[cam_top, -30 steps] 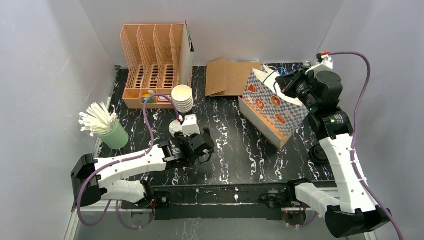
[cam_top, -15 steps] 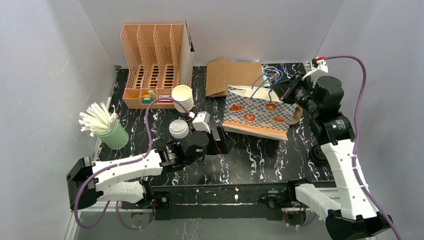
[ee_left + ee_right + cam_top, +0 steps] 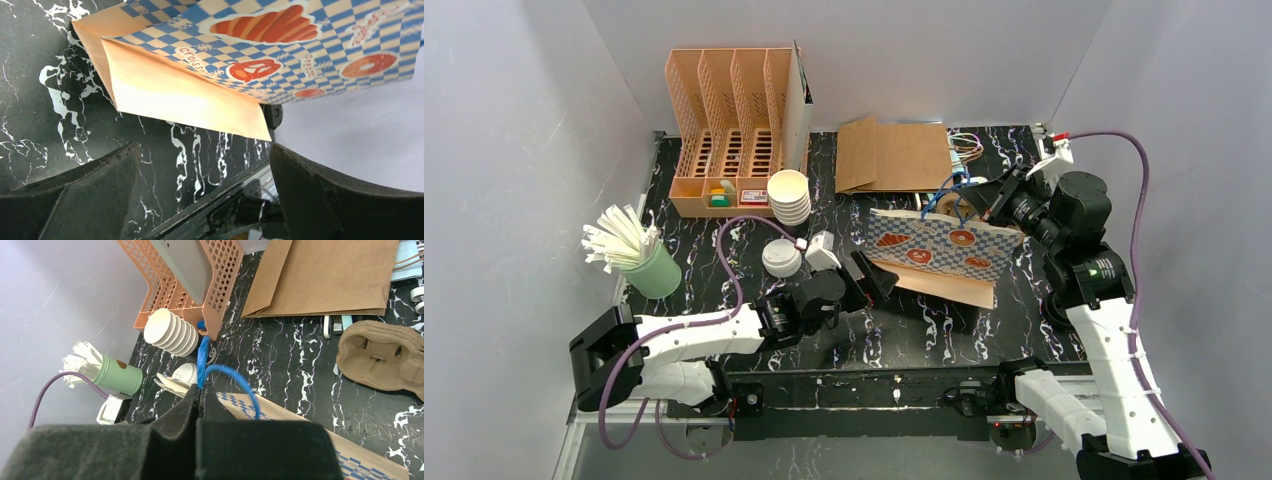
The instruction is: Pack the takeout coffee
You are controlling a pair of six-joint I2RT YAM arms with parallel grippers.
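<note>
Your right gripper pinches the blue handle of the paper bag, and your left gripper is wide open beside it. A stack of white lids lies near your left gripper. It looks light and squashy, so hold its sides softly.

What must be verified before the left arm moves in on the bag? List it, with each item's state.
1. Grip: right gripper shut on the blue handle: ok.
2. Free hand: left gripper open and empty: ok.
3. Posture: checkered bag upright: not ok, it tilts over, hung by the handle.
4. Bag mouth open: cannot tell.
5. Load: lidded cup seated in the pulp tray: not ok, the tray holds no cup; no lidded cup is in view.
</note>
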